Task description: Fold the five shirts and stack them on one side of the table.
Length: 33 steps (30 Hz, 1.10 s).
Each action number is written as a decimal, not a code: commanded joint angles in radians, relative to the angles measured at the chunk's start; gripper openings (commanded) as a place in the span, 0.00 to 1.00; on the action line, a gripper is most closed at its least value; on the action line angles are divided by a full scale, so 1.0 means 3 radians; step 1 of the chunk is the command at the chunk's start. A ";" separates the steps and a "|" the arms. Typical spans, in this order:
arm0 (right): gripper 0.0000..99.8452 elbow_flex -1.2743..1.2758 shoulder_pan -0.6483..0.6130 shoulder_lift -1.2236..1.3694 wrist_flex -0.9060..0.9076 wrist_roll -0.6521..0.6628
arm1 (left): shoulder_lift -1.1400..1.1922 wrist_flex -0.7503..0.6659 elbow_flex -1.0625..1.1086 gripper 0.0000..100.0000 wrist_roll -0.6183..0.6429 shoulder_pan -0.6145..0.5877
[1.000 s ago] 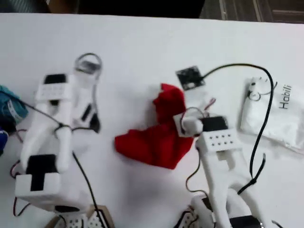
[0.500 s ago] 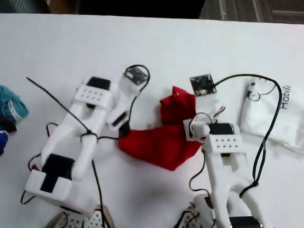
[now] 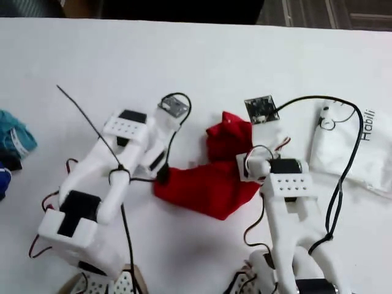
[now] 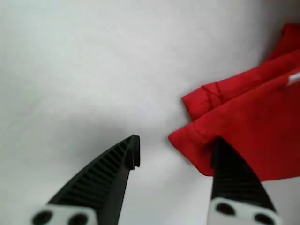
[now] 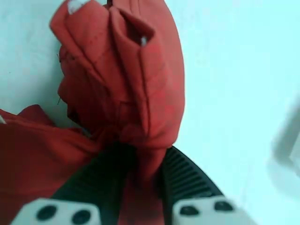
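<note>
Worktop (image 3: 196, 55): one, white, carrying everything.
Arms: two, white; left arm (image 3: 92, 184) and right arm (image 3: 288, 202) flank the red shirt (image 3: 205, 184).
Shirt position: one, crumpled mid-worktop between the arms.
White bag (image 3: 352, 153): one, beside the right arm, with dark lettering.
Teal cloth (image 3: 15, 138): one, bunched at the edge beyond the left arm.
Right jaws: the wrist view has them clamped on a bunched red fold.
Left jaws: the wrist view has them apart, one tip at the shirt's hemmed corner.
</note>
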 commanded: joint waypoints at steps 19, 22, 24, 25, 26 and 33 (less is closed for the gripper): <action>0.02 -0.0036 0.0038 -0.0100 -0.0049 0.0020 | -0.0005 -0.0077 0.0115 0.19 0.0118 0.0358; 0.02 -0.0036 0.0038 -0.0100 -0.0049 0.0020 | -0.0005 -0.0102 0.0243 0.19 0.0118 0.0358; 0.02 -0.0036 0.0038 -0.0100 -0.0054 0.0020 | -0.0005 -0.0107 0.0294 0.19 0.0118 0.0373; 0.02 -0.0036 0.0038 -0.0100 -0.0059 0.0020 | -0.0005 -0.0107 0.0309 0.19 0.0118 0.0373; 0.02 -0.0036 0.0038 -0.0100 -0.0084 0.0020 | -0.0005 -0.0107 0.0320 0.18 0.0118 0.0373; 0.02 -0.0036 0.0043 -0.0100 -0.0151 0.0020 | -0.0005 -0.0107 0.0315 0.03 0.0102 0.0358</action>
